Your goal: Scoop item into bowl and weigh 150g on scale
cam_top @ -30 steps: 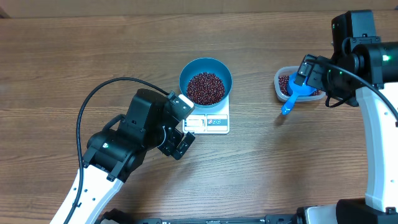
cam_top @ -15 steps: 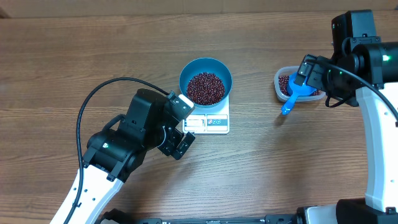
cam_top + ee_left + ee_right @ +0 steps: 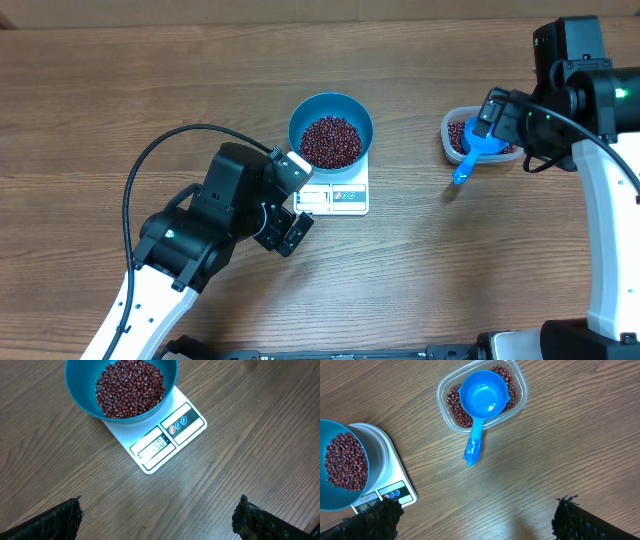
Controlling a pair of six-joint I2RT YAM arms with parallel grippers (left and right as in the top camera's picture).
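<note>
While beans [image 3: 129, 387] fill bowl [image 3: 80, 390], scoop [image 3: 482, 397] in tub [image 3: 441, 395]

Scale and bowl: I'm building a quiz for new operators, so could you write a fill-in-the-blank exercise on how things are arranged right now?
1. The teal bowl of beans stands on the white ____.
2. The blue scoop rests with its cup in the clear ____, its handle sticking out over the rim.
3. The left gripper and the right gripper are both ____ and hold nothing.

Missing words: scale; tub; open.
</note>
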